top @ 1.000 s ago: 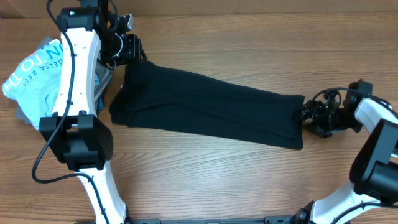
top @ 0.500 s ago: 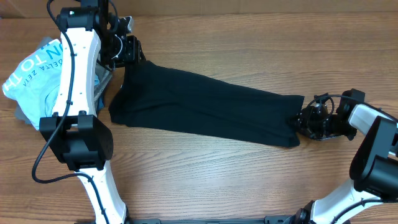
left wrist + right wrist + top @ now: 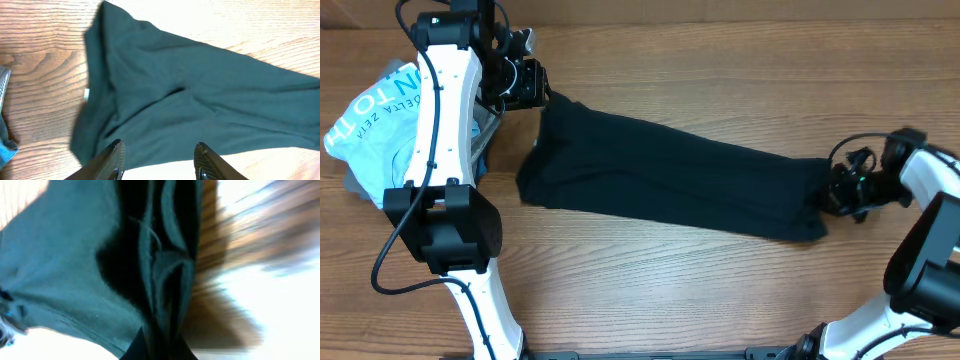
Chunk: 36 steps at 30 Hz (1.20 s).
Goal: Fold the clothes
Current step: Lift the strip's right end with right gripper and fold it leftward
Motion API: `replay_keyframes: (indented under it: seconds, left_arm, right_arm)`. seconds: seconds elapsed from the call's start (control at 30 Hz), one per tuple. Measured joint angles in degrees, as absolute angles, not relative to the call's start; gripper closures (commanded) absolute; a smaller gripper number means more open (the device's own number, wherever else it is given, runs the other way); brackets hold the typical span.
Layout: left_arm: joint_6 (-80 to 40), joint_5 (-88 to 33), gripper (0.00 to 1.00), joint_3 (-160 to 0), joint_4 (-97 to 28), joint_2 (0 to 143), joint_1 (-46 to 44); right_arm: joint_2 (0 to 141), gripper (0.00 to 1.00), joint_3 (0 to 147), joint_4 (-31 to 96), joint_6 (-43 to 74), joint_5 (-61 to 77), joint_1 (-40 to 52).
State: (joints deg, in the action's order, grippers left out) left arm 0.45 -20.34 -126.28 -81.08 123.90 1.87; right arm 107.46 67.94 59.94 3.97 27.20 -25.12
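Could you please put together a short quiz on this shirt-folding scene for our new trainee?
1. True or false: the left tool is shut on the black shirt.
2. Which other item does the overhead view show? A: a light blue shirt with white lettering. B: a red towel. C: a cardboard box.
3. Which tool grips the black shirt's end?
Key: 1 false, its fingers stand apart. 2 A. 3 the right tool.

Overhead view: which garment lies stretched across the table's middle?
The black T-shirt, a long dark strip; the light blue lettered shirt sits bunched at the left.
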Motion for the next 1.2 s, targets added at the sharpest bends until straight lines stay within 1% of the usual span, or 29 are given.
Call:
replay_keyframes:
  seconds: [0.2,0.6,0.77,1.2]
  left_arm:
    - [0.4,-20.3,0.52,-126.3,-81.1,123.9,1.9]
    - [0.4,-20.4,0.52,-126.3,-81.1,123.9,1.9]
    - [0.4,-20.4,0.52,-126.3,-81.1,123.9,1.9]
    - [0.4,-20.4,0.52,-126.3,-81.3,123.9,1.9]
  right_arm:
    - [105.6,0.96,72.3,63.7,5.7,20.7,-23.2]
    - [105.6,0.96,74.4,64.4,10.5,12.1,-10.3]
    - [105.6,0.96,75.2,64.4,12.1,10.7,-4.8]
    - [105.6,0.95,75.2,62.1,17.1,10.0,5.5]
